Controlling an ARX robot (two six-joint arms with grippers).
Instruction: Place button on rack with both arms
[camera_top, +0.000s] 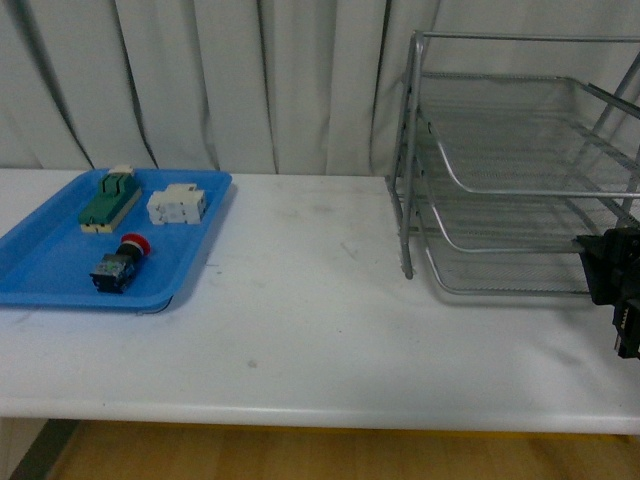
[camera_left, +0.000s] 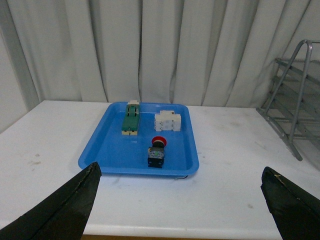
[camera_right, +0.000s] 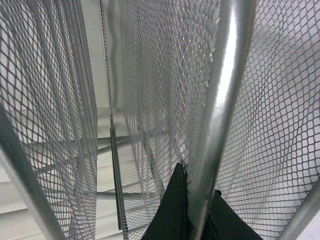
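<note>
A white table (camera_top: 320, 330) is seen spanning the front view, with pale curtains (camera_top: 250, 80) hung behind it. At its right end a silver three-tier wire-mesh rack (camera_top: 406, 200) is stood, and a flat blue tray (camera_top: 50, 265) is laid at the left end, well apart from the rack. The right gripper (camera_top: 610, 272) is seen at the rack's front edge, level with the lower tiers. In the right wrist view a tube of the frame is caught between its black fingers (camera_right: 167, 215), so it appears to be clamped on the rack, though the contact itself is partly hidden. The left gripper (camera_left: 180, 170) is held back from the tray and faced toward it, its fingers spread wide with nothing between them. In the tray a green-and-cream oblong switch (camera_top: 110, 200) is laid at the back, with a white blocky component (camera_top: 177, 205) just beside it on the right. The button (camera_top: 120, 262) is laid on its side nearer the front, apart from both, with its red cap pointed toward the back
</note>
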